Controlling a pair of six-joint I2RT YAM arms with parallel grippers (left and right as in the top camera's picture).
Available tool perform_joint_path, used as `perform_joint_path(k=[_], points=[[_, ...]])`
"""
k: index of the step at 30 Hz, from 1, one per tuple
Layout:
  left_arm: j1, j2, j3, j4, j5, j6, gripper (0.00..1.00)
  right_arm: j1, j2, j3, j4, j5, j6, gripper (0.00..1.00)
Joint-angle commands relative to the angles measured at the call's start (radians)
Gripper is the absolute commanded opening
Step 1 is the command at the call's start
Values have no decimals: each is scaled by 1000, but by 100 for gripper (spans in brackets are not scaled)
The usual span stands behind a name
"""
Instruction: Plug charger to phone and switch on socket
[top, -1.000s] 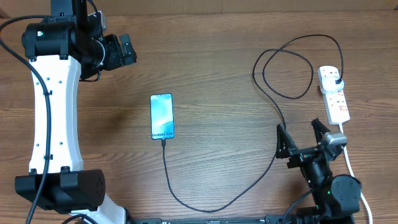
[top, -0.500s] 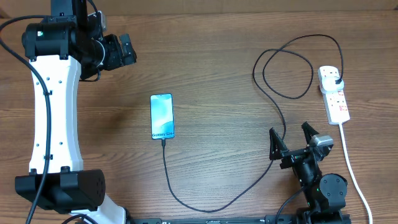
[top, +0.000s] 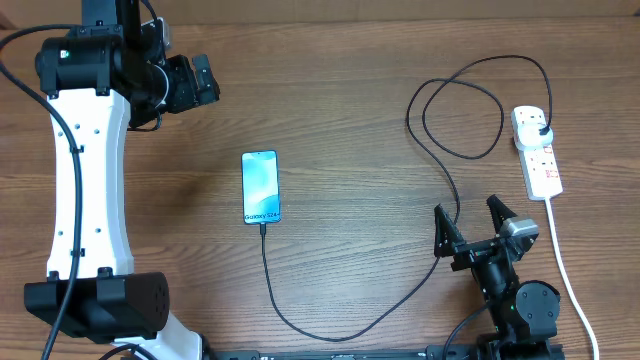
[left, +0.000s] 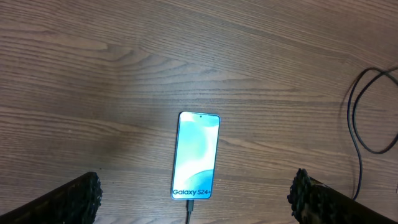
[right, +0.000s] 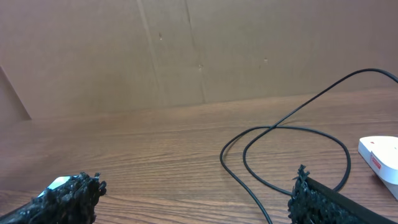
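Note:
The phone (top: 261, 187) lies flat mid-table with its light blue "Galaxy S24" screen up; it also shows in the left wrist view (left: 196, 155). The black charger cable (top: 330, 335) runs from the phone's lower end, loops right and up, and its black plug (top: 541, 127) sits in the white socket strip (top: 538, 160) at the far right. In the left wrist view the connector (left: 189, 204) meets the phone's bottom edge. My left gripper (top: 197, 82) is open, high at the back left. My right gripper (top: 468, 222) is open and empty, left of the strip near the front.
The strip's thick white cord (top: 563, 265) runs down the right side past my right arm. The cable loop (right: 286, 155) lies just ahead of the right gripper, with the strip's end (right: 380, 152) at its right. A brown board wall (right: 199, 50) stands behind the table.
My right gripper has drawn back from the strip, moving left and toward the front edge. The left arm, phone and cable have not moved.

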Motion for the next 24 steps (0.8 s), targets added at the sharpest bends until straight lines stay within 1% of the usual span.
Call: perform_joint_path(k=[1,19,24], points=[[0,10,4,0,-6,-6,100,-8,-12,-11,5,-9,-1,100],[0,3,4,0,-8,-6,100,-8,-12,-11,5,-9,-1,100],[0,-32,-39,0,-117,-5,100,-8,-12,-11,5,-9,-1,100]])
